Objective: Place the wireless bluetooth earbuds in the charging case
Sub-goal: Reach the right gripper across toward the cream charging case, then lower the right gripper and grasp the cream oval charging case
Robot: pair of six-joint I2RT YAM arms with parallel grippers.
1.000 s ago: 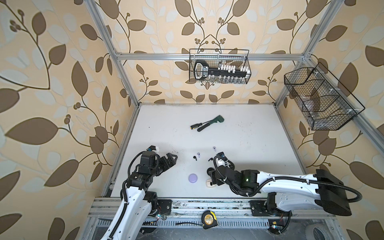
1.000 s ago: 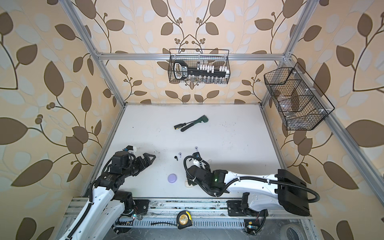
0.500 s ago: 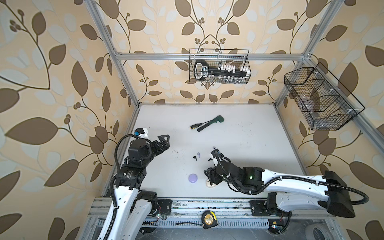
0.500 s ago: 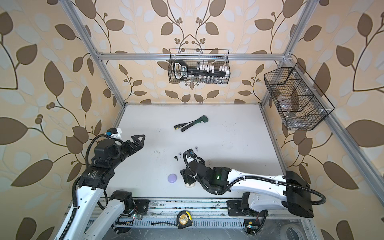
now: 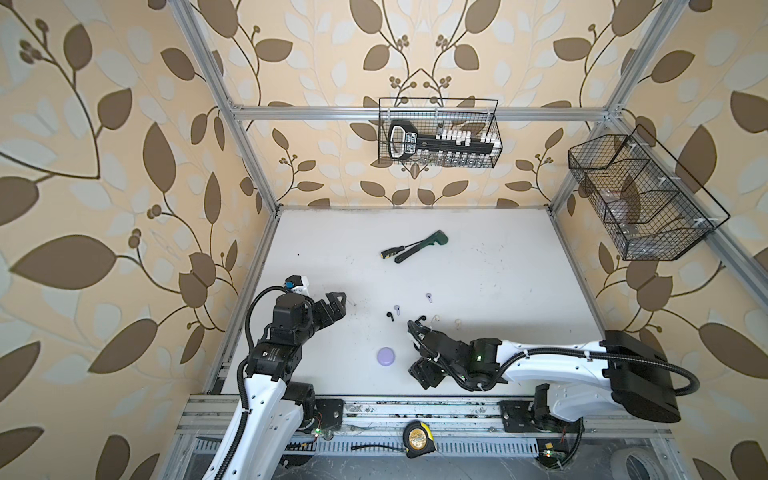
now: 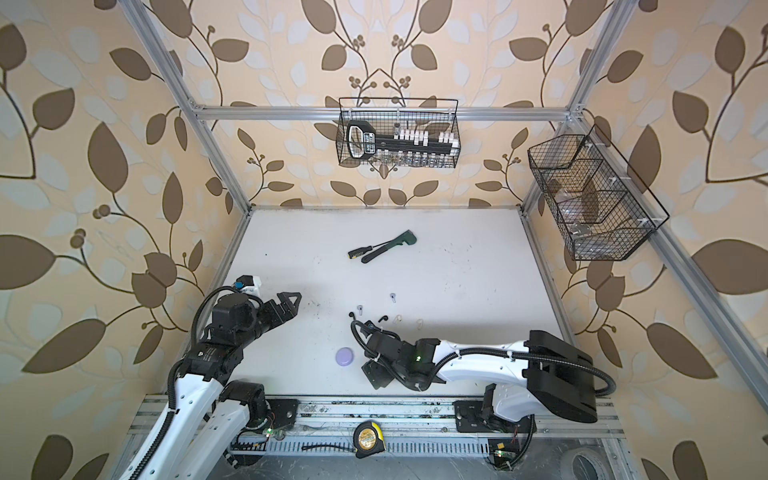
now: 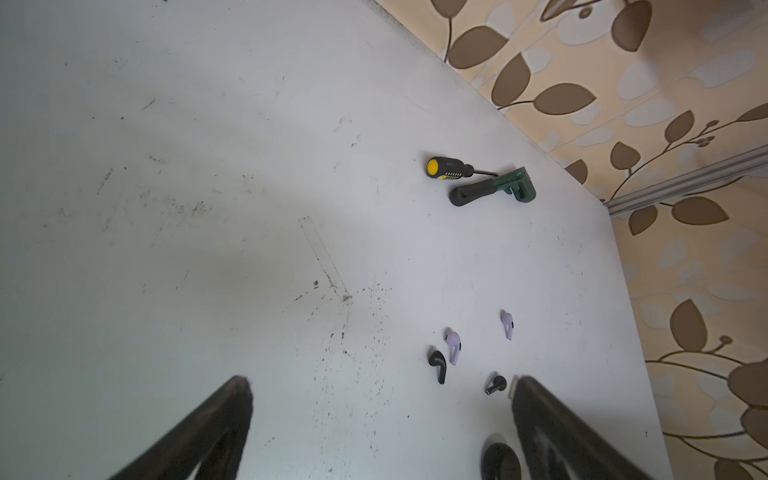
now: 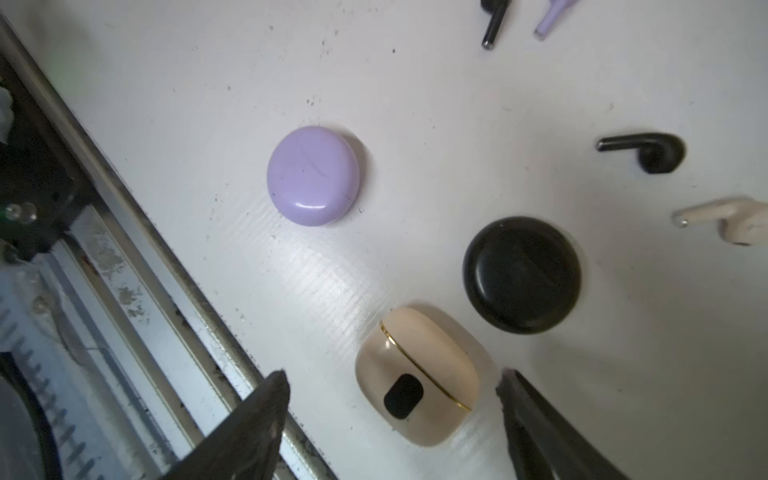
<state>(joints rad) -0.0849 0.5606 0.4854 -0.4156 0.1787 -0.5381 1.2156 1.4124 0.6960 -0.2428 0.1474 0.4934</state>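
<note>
The earbuds (image 5: 396,308) all lie loose on the bench (image 5: 478,257), near its front middle: two lilac, two black, two cream, none in a case. The right wrist view shows three cases closer to the front edge, the lilac case (image 8: 313,174), black case (image 8: 521,274) and cream case (image 8: 415,376), all with lids shut. So nothing looks done yet; each lid must be opened and each pair seated. The right claw (image 8: 390,378) hangs over the cream case, jaws spread to either side, gripping nothing. The left claw (image 7: 382,384) is wide open and empty, off to the left of the earbuds.
</note>
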